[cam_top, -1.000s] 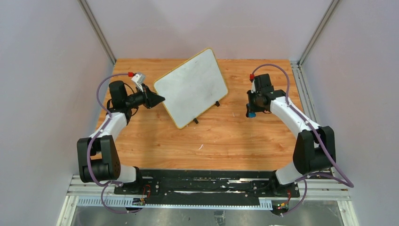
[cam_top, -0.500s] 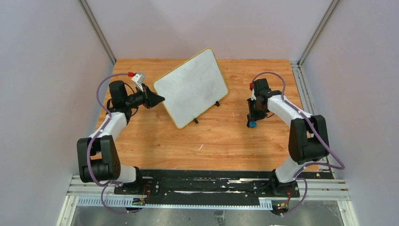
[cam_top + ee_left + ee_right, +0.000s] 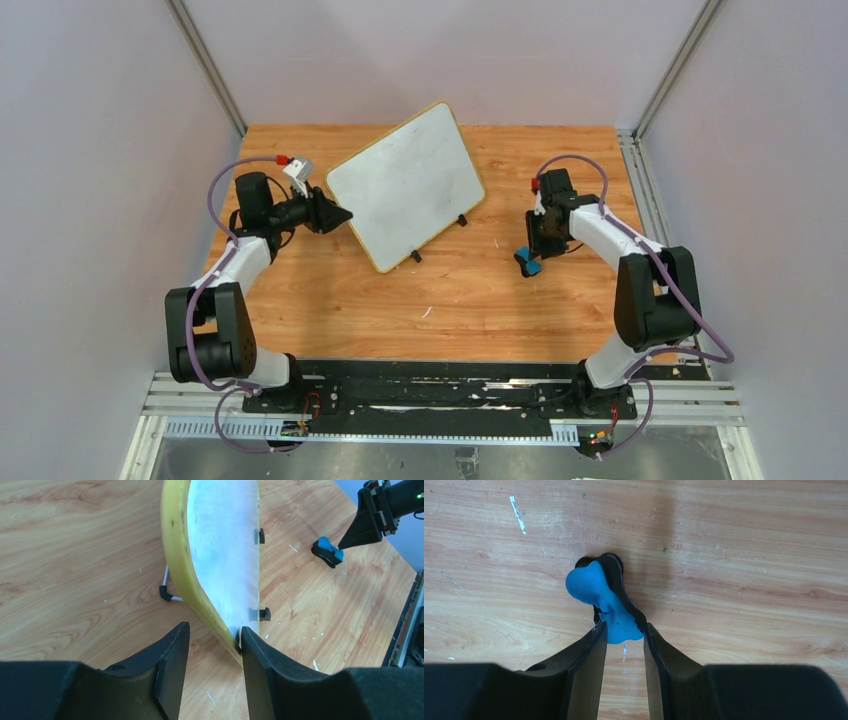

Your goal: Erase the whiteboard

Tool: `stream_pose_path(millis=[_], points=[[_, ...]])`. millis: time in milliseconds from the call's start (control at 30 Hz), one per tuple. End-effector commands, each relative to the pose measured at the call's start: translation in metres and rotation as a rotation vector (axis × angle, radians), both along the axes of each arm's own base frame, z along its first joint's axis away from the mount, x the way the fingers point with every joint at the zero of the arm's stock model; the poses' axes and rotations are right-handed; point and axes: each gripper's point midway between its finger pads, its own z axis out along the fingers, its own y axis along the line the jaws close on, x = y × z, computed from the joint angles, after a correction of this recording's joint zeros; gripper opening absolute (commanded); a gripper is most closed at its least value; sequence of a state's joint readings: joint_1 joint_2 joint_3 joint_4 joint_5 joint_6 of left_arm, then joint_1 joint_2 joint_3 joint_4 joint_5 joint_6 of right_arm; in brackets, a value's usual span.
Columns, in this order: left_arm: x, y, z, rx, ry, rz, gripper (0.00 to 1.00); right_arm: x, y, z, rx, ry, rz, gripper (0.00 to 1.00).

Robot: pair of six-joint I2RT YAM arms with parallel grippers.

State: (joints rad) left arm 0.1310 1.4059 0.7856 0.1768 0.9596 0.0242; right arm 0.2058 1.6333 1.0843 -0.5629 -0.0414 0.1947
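**Task item.** The whiteboard [image 3: 405,185] sits on the bench [image 3: 480,300] toward 12 o'clock in the overhead view. It is turned askew, with one corner pointing to about 1 o'clock. It has a thin yellow rim, and its white face shows faint grey smearing. Two black clip feet [image 3: 462,220] [image 3: 416,257] are on the edge facing 5 o'clock. In the left wrist view, the board [image 3: 225,555] is raised off the bench at its near side. A thin support leg [image 3: 167,592] with a black tip shows beneath it.

**Left end effector** [image 3: 338,212]. It is at the board's 8 o'clock corner. In the wrist view the end effector [image 3: 214,635] is spread, with one finger on each side of that corner. The yellow rim touches the finger at 3 o'clock [image 3: 255,655]. The finger at 9 o'clock [image 3: 172,655] is clear of the rim, so the board is straddled but not gripped.

**Right end effector** [image 3: 535,252]. It is at 3 o'clock from the board and well apart from it, pointing down at the bench. In the wrist view the end effector [image 3: 624,630] is closed narrowly and is above the near end of the blue-and-black eraser [image 3: 596,587]. The rest of the eraser runs toward 11 o'clock. In the overhead view the eraser [image 3: 526,262] is at 7 o'clock from the fingertips. Whether it bears on the bench cannot be told.

**Surface.** There are scattered white flecks on the bench near the eraser.
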Motion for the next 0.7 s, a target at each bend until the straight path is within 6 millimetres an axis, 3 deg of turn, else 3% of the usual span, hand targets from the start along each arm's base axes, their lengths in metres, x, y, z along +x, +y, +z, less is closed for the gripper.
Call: stream_pose_path(millis=[0, 333, 667], points=[[0.005, 0.0, 0.004, 0.02, -0.028, -0.008, 0.48, -0.003, -0.006, 0.006, 0.009, -0.012, -0.026, 0.34], [0.0, 0.0, 0.008, 0.045, -0.036, -0.023, 0.55, -0.002, -0.011, 0.014, -0.013, -0.04, -0.036, 0.34], [-0.018, -0.003, 0.011, 0.068, -0.025, -0.073, 0.59, -0.002, -0.011, 0.013, -0.011, -0.039, -0.034, 0.33]])
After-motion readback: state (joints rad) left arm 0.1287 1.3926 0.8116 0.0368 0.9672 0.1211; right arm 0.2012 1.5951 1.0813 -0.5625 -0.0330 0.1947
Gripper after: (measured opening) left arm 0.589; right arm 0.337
